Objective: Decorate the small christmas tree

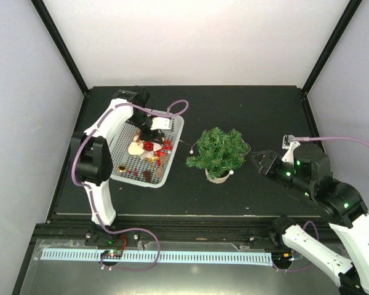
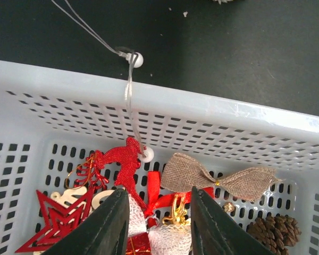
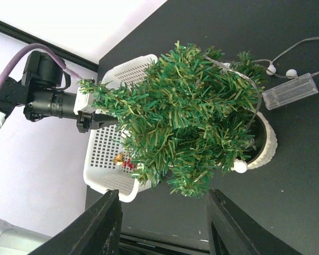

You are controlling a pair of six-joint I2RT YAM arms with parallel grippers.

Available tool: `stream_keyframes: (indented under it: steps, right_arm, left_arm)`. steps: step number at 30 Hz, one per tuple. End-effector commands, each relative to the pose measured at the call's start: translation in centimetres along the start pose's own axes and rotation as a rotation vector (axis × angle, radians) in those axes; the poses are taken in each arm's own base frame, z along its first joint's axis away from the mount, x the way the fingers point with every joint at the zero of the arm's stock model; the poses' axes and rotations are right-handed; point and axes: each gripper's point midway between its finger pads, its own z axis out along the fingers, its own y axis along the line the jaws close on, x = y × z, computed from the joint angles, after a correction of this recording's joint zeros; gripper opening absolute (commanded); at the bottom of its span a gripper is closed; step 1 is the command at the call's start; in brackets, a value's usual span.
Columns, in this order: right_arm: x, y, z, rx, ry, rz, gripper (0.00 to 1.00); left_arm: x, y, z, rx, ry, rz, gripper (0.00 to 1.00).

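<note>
The small christmas tree (image 1: 220, 150), a bushy dark green fir of artificial needles in a round whitish pot (image 1: 218, 177), stands upright near the middle of the black tabletop (image 1: 252, 110), between the two arms. A thin clear wire strung with white beads (image 1: 189, 149) runs from its left side towards the basket. In the right wrist view a clear plastic battery box (image 3: 292, 90) lies on the table just beside the pot.

The right gripper (image 1: 261, 163) hovers to the right of the tree, pointing at it. Its fingers (image 3: 109, 226) are partly apart with nothing between them.

Left of the tree sits a white perforated plastic basket (image 1: 177, 140), with the beaded wire draped over its rim (image 2: 228, 114). Inside lie a red reindeer ornament (image 2: 122, 159), a red openwork star (image 2: 58, 218), a burlap bow (image 2: 218, 178) and a brown pine cone (image 2: 274, 231). The left gripper (image 2: 158, 226) reaches down into the basket. Its dark fingers (image 2: 109, 226) are partly apart, straddling a white netted piece. I cannot tell whether they pinch it.
</note>
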Motion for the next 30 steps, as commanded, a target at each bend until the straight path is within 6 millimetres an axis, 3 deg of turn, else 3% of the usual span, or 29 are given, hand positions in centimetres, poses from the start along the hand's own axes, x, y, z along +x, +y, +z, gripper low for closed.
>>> stream_keyframes:
  steps: [1, 15, 30]
  right_arm:
    - [0.0, -0.9, 0.0, 0.031, -0.013, 0.031, 0.45]
    - [0.7, -2.0, -0.1, 0.051, -0.004, 0.070, 0.45]
    - [1.2, -2.9, 0.1, 0.080, 0.006, 0.080, 0.45]
  left_arm:
    - [-0.3, -1.2, 0.5, 0.067, -0.052, 0.027, 0.35]
    - [-0.5, 0.1, 2.6, 0.051, -0.089, -0.017, 0.44]
    - [-1.4, 0.1, 4.8, 0.123, -0.100, -0.043, 0.43]
